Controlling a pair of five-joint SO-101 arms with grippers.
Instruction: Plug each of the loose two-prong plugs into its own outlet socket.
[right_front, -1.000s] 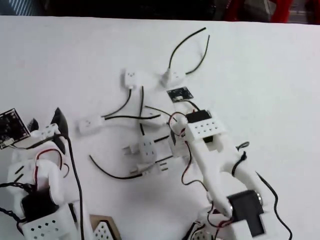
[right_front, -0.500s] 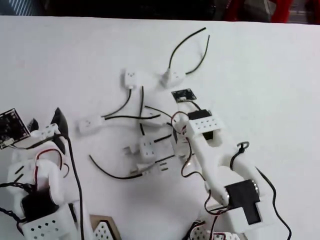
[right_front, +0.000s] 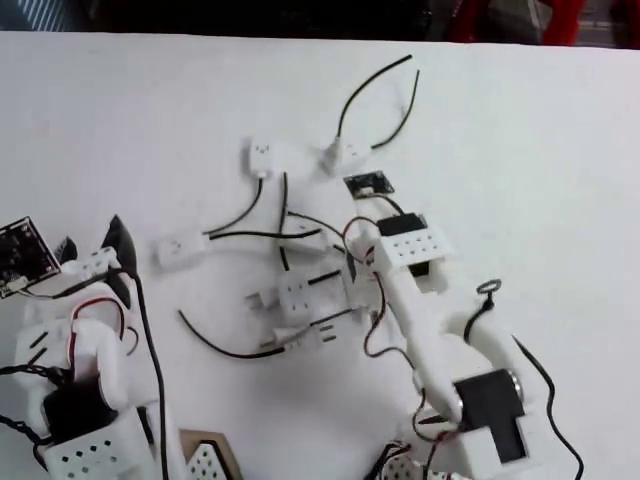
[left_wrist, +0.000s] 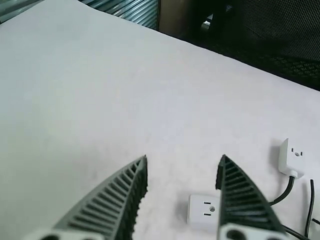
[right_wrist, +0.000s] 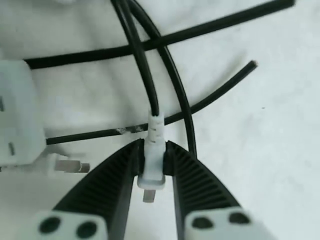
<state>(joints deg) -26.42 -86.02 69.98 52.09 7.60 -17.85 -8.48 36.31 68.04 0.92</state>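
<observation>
My right gripper (right_wrist: 152, 146) is shut on a small white two-prong plug (right_wrist: 151, 170). Its black cord (right_wrist: 142, 75) runs away from the fingers and its prongs point back between them. Beside it lies a white outlet block (right_wrist: 14, 120) with another plug's prongs (right_wrist: 70, 165) next to it. From above, that arm (right_front: 420, 300) sits mid-table beside an outlet (right_front: 300, 292) and loose plugs (right_front: 295, 337). My left gripper (left_wrist: 182, 165) stands open and holds nothing, above a white outlet (left_wrist: 203, 210). A second outlet (left_wrist: 292, 154) lies beyond.
Two more outlets (right_front: 262, 155) (right_front: 345, 153) with black cords lie toward the table's far side. Several cords cross in a tangle (right_front: 290, 230) mid-table. The left arm (right_front: 80, 350) stays at the near left corner, with bare table (right_front: 120, 120) beyond it.
The right arm's wrist shifted slightly toward the far side and its elbow swung about, with the nearby cords shifting a little. The left arm has stayed still.
</observation>
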